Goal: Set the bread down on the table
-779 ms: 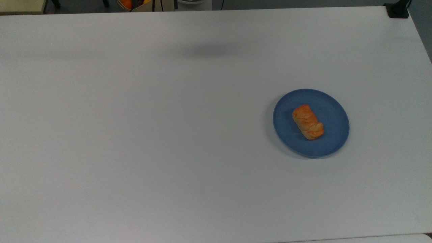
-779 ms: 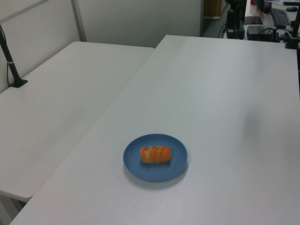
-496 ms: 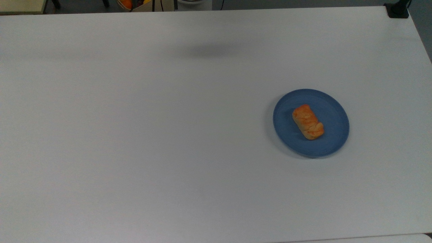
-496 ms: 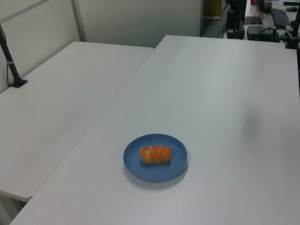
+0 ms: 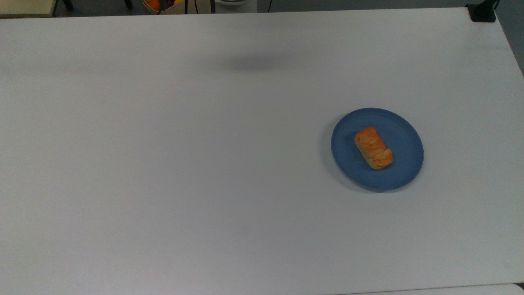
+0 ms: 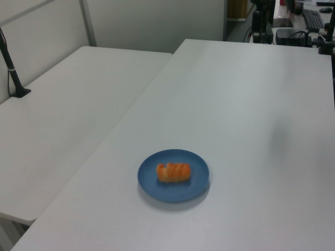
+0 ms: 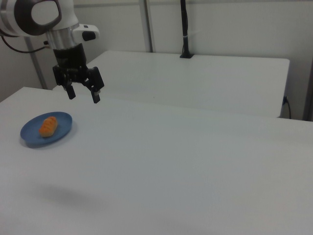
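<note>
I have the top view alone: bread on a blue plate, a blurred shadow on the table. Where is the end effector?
Observer: In the right view the end effector hangs in the air above the table, up and to the right view's right of the blue plate.
Operator: Open or shut?
Observer: Open, fingers spread, nothing between them.
Operator: Is anything beside our table?
Observer: A second white table adjoins it on the left view's left; the bread lies on the plate.
</note>
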Motion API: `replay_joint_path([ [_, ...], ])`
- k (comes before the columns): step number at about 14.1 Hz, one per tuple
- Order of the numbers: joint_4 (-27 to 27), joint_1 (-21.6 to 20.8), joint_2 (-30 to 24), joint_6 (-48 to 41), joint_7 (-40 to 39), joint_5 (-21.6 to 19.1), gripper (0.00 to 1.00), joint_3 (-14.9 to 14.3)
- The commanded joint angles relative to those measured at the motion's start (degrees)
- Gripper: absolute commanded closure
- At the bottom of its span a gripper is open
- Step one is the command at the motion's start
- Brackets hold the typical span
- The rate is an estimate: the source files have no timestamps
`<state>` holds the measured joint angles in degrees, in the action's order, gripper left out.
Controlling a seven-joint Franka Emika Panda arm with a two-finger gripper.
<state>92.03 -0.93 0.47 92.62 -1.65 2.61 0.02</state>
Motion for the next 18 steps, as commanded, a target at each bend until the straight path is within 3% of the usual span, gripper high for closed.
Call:
replay_joint_path([
  [1,-0.8,-2.7,0.8,4.1,-0.3,-5.0,0.0,0.2],
  [8,-0.8,-14.5,5.1,16.2,8.9,-5.5,0.0,0.8],
  [13,-0.8,-23.2,13.0,30.6,13.6,-4.7,0.0,0.8],
  [18,-0.8,-26.8,20.3,40.2,13.6,-3.5,0.0,0.8],
])
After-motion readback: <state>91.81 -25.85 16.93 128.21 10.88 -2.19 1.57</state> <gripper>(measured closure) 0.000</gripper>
